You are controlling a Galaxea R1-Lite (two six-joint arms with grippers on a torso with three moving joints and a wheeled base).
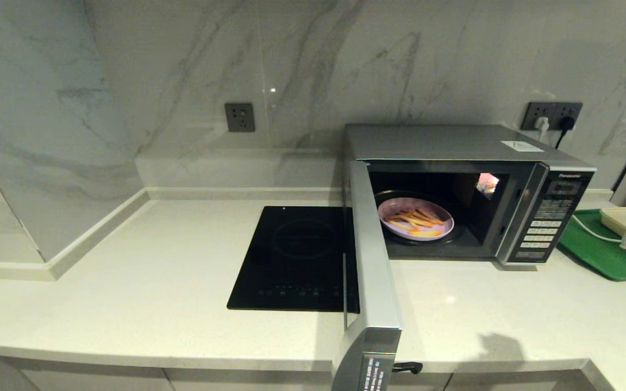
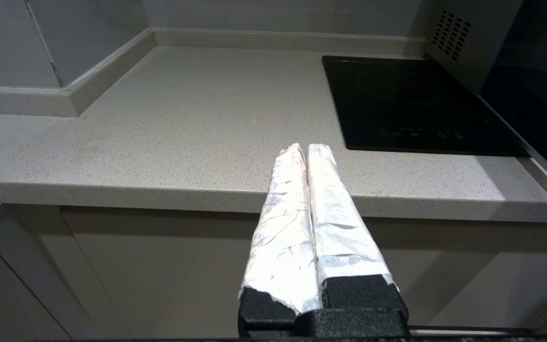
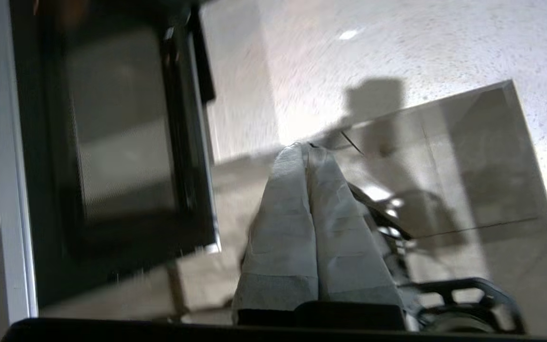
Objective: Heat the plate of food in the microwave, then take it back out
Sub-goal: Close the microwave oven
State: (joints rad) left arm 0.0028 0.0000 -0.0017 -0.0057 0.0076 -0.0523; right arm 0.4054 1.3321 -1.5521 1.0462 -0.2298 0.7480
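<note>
Right gripper (image 3: 307, 148): foil-wrapped fingers pressed together, empty, raised above counter height beside the open door.
Left gripper (image 2: 307, 148): parked above counter height, fingers together.
Door: silver boxy microwave (image 1: 454, 144) stands wide open.
Plate: small round lilac-purple plate of orange fry sticks (image 1: 415, 218) sits on the turntable inside.
Handling: likely light, rigid, slick; sticks loose. Grip near rim, keep level.

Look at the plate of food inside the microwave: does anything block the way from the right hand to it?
Nothing visible does. The microwave door is swung wide open, so the plate of food sits exposed on the turntable. The right hand, fingers shut and empty, is raised beside the open door, above counter height.
</note>
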